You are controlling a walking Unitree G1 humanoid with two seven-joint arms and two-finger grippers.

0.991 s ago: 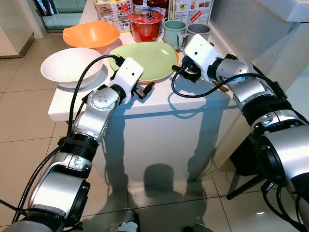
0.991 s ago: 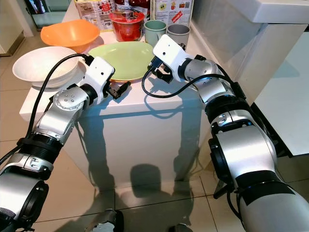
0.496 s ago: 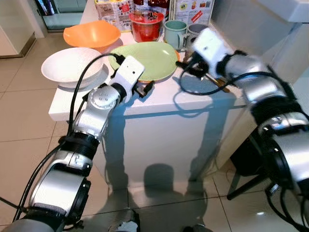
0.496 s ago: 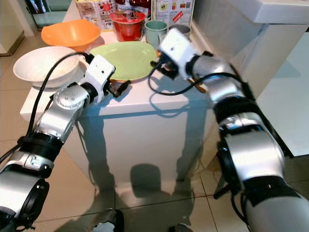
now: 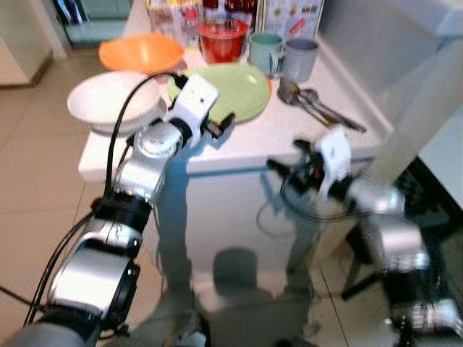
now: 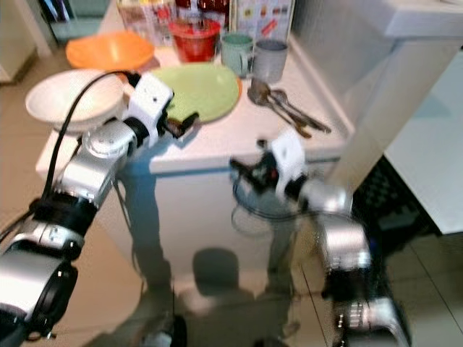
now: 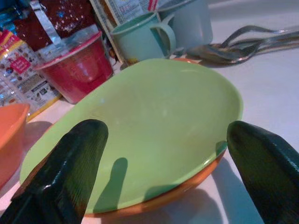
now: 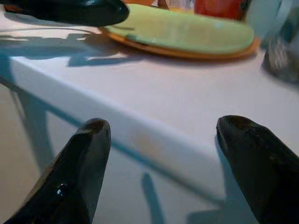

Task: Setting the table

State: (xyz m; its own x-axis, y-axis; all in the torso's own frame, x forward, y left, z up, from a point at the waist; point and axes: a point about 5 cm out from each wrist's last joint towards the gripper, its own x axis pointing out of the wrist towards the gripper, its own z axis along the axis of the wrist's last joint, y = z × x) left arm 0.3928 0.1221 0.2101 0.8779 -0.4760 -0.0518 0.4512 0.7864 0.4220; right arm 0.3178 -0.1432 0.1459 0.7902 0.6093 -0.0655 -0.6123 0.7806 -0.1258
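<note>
Two tools are at work. The left tool (image 5: 219, 126) has its fingers wide apart, right at the near rim of the green plate (image 5: 230, 87). The right tool (image 5: 283, 168), fingers apart too, hangs below the tabletop (image 5: 289, 130) edge, at 5 o'clock from the plate. That plate looks stiff, smooth and slippery, so pinch its rim. At 12 o'clock stand a red cup (image 5: 223, 40) and two mugs (image 5: 282, 54); I cannot see inside.
</note>
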